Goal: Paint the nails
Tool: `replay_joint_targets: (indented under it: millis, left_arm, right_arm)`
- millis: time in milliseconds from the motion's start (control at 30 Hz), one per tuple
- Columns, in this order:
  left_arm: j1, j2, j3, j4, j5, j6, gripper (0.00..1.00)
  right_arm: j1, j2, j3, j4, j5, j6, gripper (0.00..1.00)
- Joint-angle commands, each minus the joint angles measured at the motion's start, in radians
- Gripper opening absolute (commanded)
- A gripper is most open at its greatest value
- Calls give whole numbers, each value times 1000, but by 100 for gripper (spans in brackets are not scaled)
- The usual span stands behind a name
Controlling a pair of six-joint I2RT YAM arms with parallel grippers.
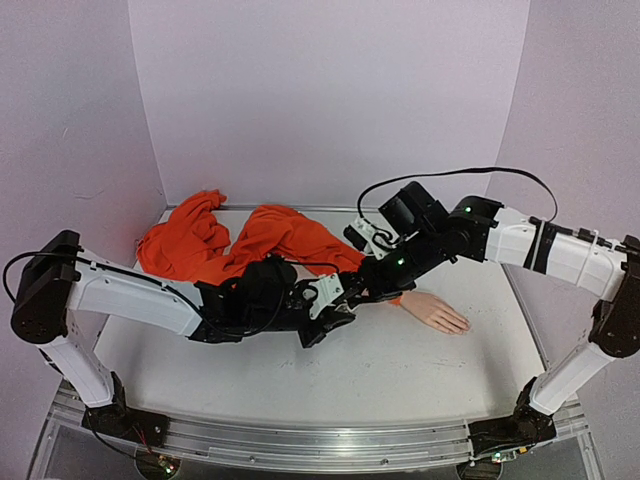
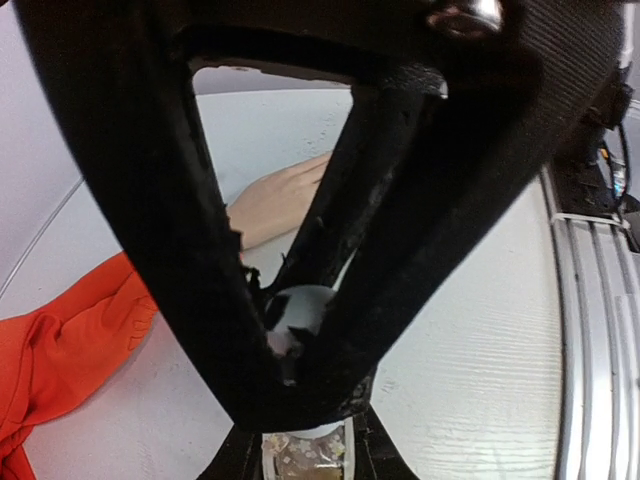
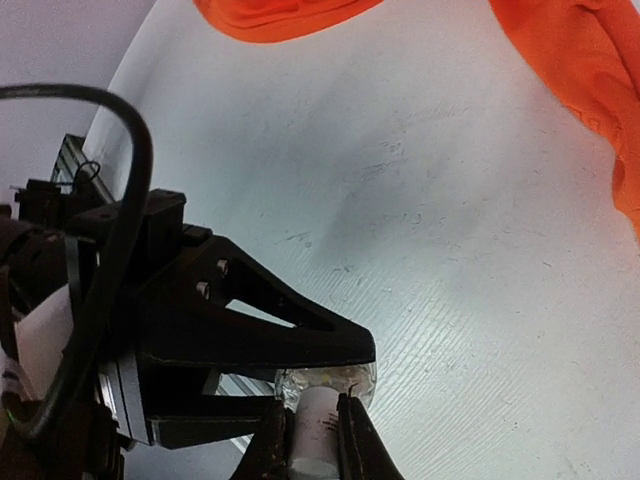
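Pale pinkish-beige, the mannequin hand [image 1: 435,312] is laid flat on the white table [image 1: 330,385], just right of the spot where the two claws meet. Its long axis runs from the wrist at the far left, where the orange sleeve [image 1: 290,235] is joined, to the fingertips at the near right. The nails [image 1: 461,323] are thus pointed away from both claws, and they are too small to be made out singly.

The left gripper [image 2: 292,335] is clamped on a small clear bottle [image 3: 325,381] near the middle of the table. The right gripper [image 3: 318,445] is closed on the white cap [image 3: 318,425] of that bottle, as is seen in the right wrist view. Cap and bottle appear not yet parted, so the step in hand is judged to be the uncapping.

The right gripper is the nearer to the hand, and its arm is stretched in from the right, above the wrist's far side. For the coming move, a carry to the right and slightly nearer would be called for, along the line of the fingers. Nothing is seen between the claws and the fingertips, and the sleeve is bunched at the far left, well apart from the nails. In the left wrist view only the back of the hand is shown, and the fingertips are hidden behind the right gripper's finger.
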Motion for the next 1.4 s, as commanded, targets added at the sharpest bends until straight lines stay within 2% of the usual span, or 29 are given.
replay_joint_targets:
  millis: [0,67,133,200,233,300,333,467,567,667,767,900,1067,1233,1367]
  left_arm:
    - [7,-129,-40,-19,316,21,0]
    - [38,-164,-42,-75,505,-9,0]
    - [73,-186,-37,-110,658,-75,0]
    - [89,-212,-38,-119,663,-122,0]
    - [89,-227,-42,-120,628,-137,0]
    - [88,-251,-45,-120,540,-162,0]
    - [88,-259,-45,-119,469,-179,0]
    - [85,-278,-51,-116,115,-208,0]
    - [84,-266,-42,-107,-149,-222,0]
    - [82,-231,-13,-99,-289,-221,0]
    - [83,-183,21,-99,-373,-219,0]
    - [81,-162,41,-100,-395,-227,0]
    - [75,-163,36,-100,-421,-267,0]
    - [72,-164,31,-100,-423,-287,0]
    - [70,-168,30,-100,-418,-282,0]
  right_arm:
    - [7,-44,3,43,-284,-336,0]
    - [13,-98,-21,58,-429,-529,0]
    - [13,-152,-44,100,-388,-600,0]
    - [13,-155,-26,109,-300,-607,0]
    - [14,-146,-15,118,-246,-576,13]
    - [13,-119,14,136,-141,-473,44]
    - [14,-102,35,137,-64,-380,56]
    - [13,-90,71,136,152,-106,74]
    - [14,-131,25,227,208,81,82]
    - [15,-128,-25,324,268,241,82]
    - [21,-52,26,345,289,299,77]
    - [38,19,101,358,325,323,75]
    - [68,69,123,386,369,339,60]
    - [80,126,133,432,358,350,58]
    - [86,167,149,461,334,345,51]
